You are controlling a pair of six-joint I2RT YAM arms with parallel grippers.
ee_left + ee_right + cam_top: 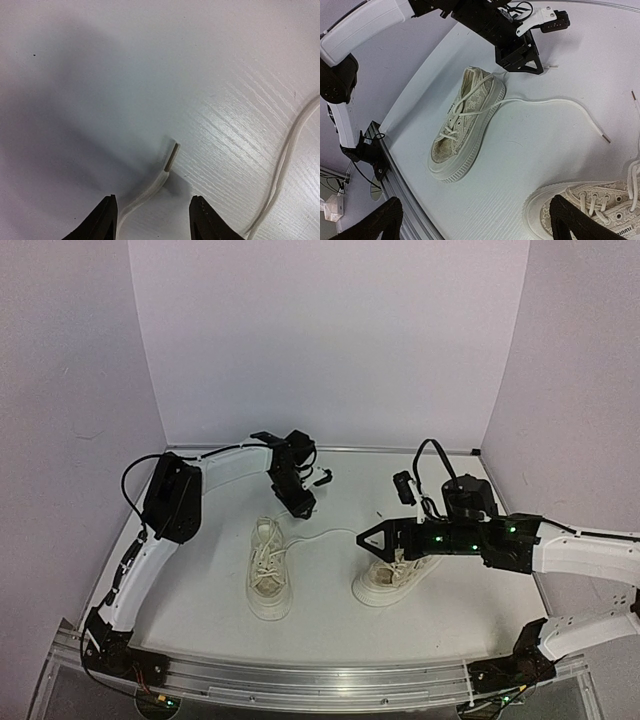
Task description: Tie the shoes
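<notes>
Two cream sneakers stand on the white table. The left shoe (268, 578) shows in the right wrist view (465, 125) too, with one long lace (555, 102) trailing right. The right shoe (397, 572) sits under my right arm and shows at the corner of the right wrist view (590, 205). My left gripper (298, 505) is open, low over the table just behind the left shoe. In the left wrist view a lace end (167, 167) lies between its fingertips (106, 220). My right gripper (362, 538) is open and empty, hovering between the shoes.
White walls enclose the table at the back and sides. A metal rail (300, 680) runs along the near edge. A second lace (285, 165) lies to the right in the left wrist view. Another lace tip (634, 96) lies at the right wrist view's right edge.
</notes>
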